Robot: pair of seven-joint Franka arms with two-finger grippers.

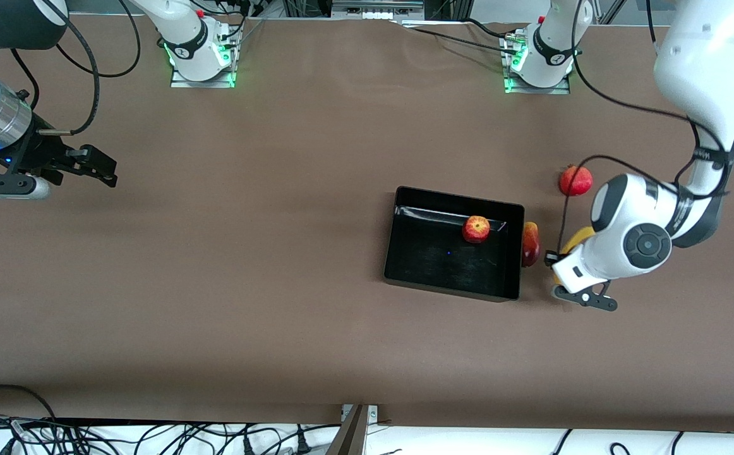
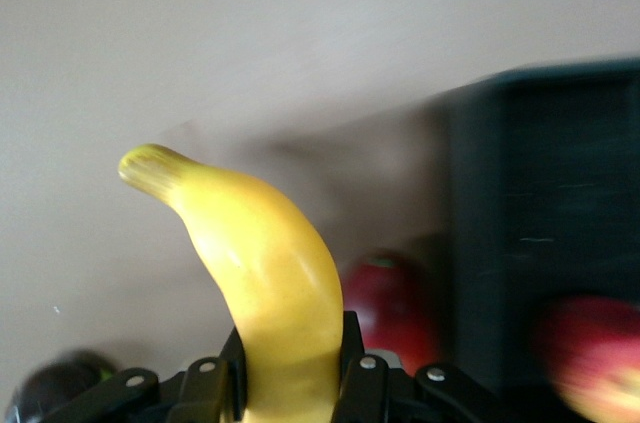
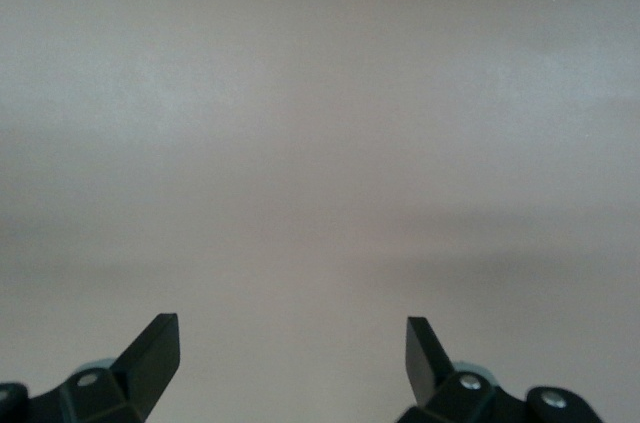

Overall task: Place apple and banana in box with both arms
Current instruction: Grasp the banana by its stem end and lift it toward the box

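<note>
The black box [image 1: 443, 268] lies on the table toward the left arm's end. The apple [image 1: 476, 229] sits inside it by the wall nearest the robots and also shows in the left wrist view [image 2: 595, 363]. My left gripper [image 1: 561, 260] is shut on the banana [image 1: 577, 238] and holds it just above the table, beside the box's outer wall. In the left wrist view the banana [image 2: 262, 273] sticks out from between the gripper's [image 2: 290, 348] jaws, with the box [image 2: 540, 213] beside it. My right gripper [image 1: 98, 165] waits open and empty over bare table [image 3: 290, 353].
An elongated red-yellow mango-like fruit [image 1: 530, 244] lies against the outside of the box, between it and my left gripper, and shows in the left wrist view [image 2: 392, 305]. A red pomegranate [image 1: 575, 180] lies farther from the front camera than that gripper.
</note>
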